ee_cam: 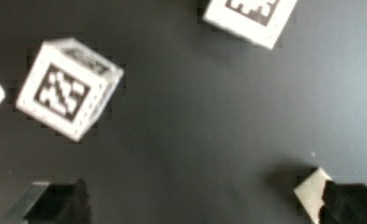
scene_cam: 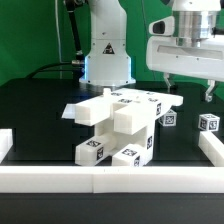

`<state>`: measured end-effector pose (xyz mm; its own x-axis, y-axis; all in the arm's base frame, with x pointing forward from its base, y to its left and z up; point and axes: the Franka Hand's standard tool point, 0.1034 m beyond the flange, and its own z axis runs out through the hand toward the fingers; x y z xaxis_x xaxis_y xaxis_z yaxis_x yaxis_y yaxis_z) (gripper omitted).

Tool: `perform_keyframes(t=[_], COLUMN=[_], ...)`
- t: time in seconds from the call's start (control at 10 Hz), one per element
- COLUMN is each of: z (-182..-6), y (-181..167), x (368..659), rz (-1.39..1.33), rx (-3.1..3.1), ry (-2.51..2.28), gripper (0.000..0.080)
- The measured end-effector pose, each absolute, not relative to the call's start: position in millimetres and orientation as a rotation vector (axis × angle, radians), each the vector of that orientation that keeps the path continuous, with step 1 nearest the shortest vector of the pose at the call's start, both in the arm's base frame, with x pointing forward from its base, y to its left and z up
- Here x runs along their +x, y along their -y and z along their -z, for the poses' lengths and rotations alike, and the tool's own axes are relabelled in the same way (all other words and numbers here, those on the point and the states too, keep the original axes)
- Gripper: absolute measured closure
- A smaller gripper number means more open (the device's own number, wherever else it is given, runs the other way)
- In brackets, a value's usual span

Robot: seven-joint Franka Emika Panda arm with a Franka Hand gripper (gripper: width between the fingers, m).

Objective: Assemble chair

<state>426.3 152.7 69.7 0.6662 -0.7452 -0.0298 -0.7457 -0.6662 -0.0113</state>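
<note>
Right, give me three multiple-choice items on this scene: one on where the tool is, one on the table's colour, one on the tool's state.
1. Where is the tool in the exterior view?
A) low at the exterior view's left
B) high at the exterior view's right
C) out of the picture

2. What colour is the table?
A) black
B) white
C) green

3. How is the tool?
A) shut tight
B) open and empty
C) hidden from both views

Key:
1 B: it hangs above the table, off to the side of the central pile of chair parts.
2 A: the bare surface is black.
3 B: its fingers stand apart with nothing between them.
</note>
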Motion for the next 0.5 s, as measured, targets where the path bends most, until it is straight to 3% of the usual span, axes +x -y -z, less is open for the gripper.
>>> perform_keyframes(t=[0.3, 0.5], z=[-53.8, -58.9], y=[-169.8, -171.4], x=[425.0, 427.9], rz=[0.017, 0.014], rx=[-2.780, -2.785], ry=[-1.417, -1.386], gripper=[0.0150, 0.0150])
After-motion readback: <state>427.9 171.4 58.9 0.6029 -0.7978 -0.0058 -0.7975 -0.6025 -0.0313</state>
